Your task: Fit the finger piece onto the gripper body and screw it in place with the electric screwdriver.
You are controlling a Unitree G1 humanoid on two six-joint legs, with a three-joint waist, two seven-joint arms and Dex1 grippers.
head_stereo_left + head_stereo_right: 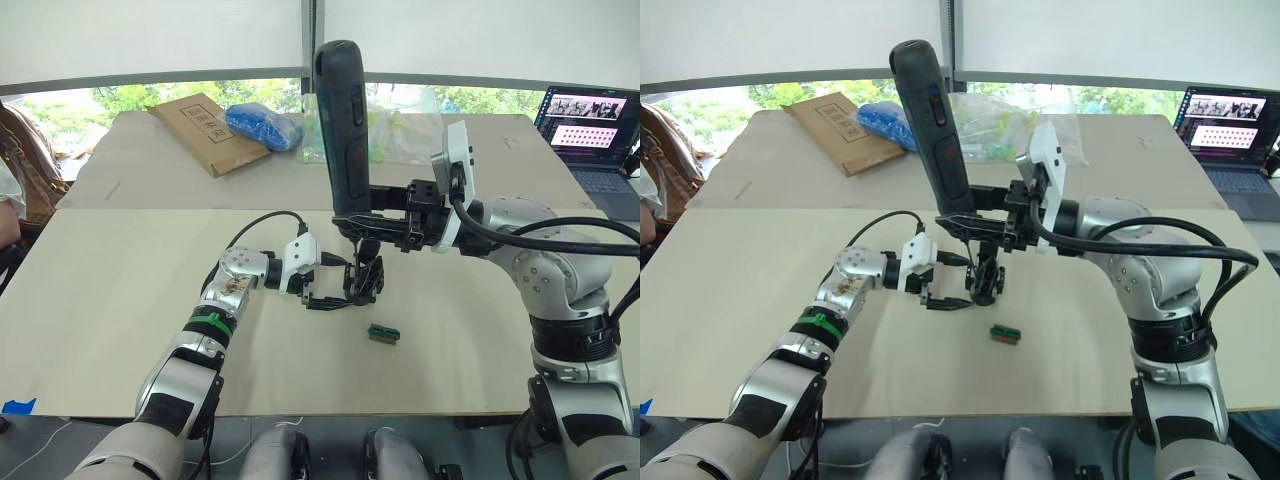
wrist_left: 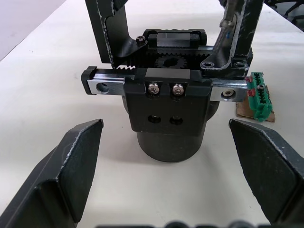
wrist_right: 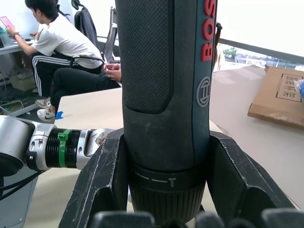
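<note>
My right gripper [image 1: 372,218] is shut on the electric screwdriver [image 1: 342,130], a thick black cylinder held upright with its bit pointing down. Below it the gripper body [image 1: 364,282] stands on the table on its round base. In the left wrist view, two black finger parts rise from the body's rail. The thin metal bit [image 2: 229,19] rests against one of them, the finger piece [image 2: 240,35], which sits on the rail. My left gripper [image 1: 335,283] is open just left of the body, with one finger [image 2: 71,175] on each side and neither touching it.
A small green block [image 1: 383,333] lies just in front of the gripper body. A cardboard envelope [image 1: 205,130], a blue bag [image 1: 263,125] and a clear plastic bag [image 1: 405,125] lie on the far table. A laptop [image 1: 590,125] is far right and a person [image 1: 20,165] far left.
</note>
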